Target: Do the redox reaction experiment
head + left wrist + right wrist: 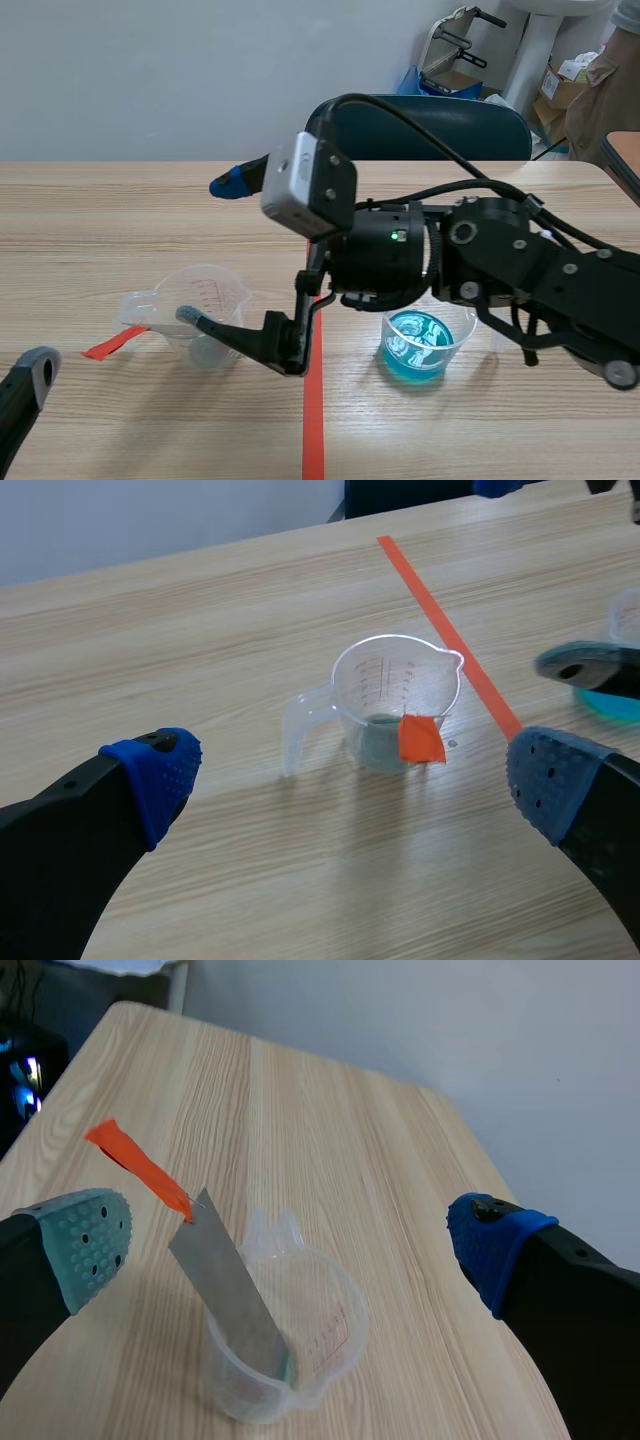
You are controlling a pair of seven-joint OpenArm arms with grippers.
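Clear plastic measuring cup (205, 300) stands on the wooden table (100, 220), left of the orange-red tape line (313, 430). A grey metal strip (225, 1280) leans inside it, its lower end at the cup's bottom and its top past the rim, with an orange tag (135, 1165) stuck to the upper end. The right end effector (210, 250) reaches past the middle and hangs over the cup with fingers spread wide, holding nothing (one pad sits close by the rim; whether it touches cannot be told). The left end effector (352, 775) is well above the table near its edge, also spread open and empty. Right of the line stands a small cup (415, 345) of blue liquid.
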